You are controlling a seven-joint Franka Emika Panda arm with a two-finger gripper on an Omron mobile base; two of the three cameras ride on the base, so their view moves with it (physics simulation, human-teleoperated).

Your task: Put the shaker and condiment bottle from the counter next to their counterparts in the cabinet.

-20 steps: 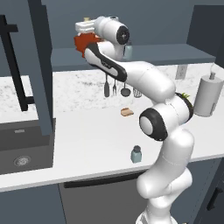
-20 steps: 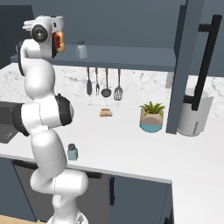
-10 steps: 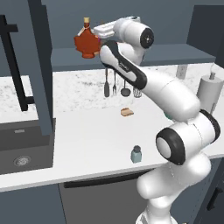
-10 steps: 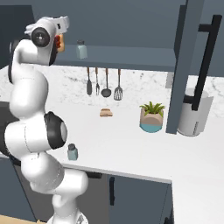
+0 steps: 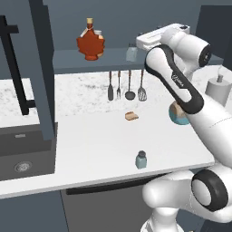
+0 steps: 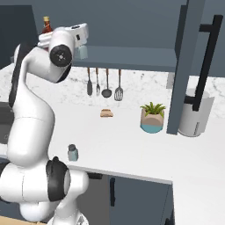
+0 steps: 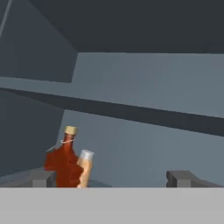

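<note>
Maple-leaf syrup bottle point(image 5: 90, 41) upright on cabinet shelf point(image 5: 68, 62) touching orange white-capped counterpart point(image 7: 84, 168), apparently placed as pair; gripper point(image 7: 111, 178) fingers wide open, empty, apart; shaker point(image 5: 141, 160) on counter point(image 5: 90, 149).

Dark red-brown syrup bottle point(image 5: 90, 42) with tan cap; slate-blue cabinet point(image 5: 72, 60); pale blue-green, grey-capped shaker point(image 5: 141, 160); plain white counter point(image 5: 90, 149).

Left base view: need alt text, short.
A dark red maple-leaf condiment bottle stands upright on the cabinet shelf, released, with the white arm drawn off to its right. A small shaker waits on the white counter below, near its front edge.
</note>
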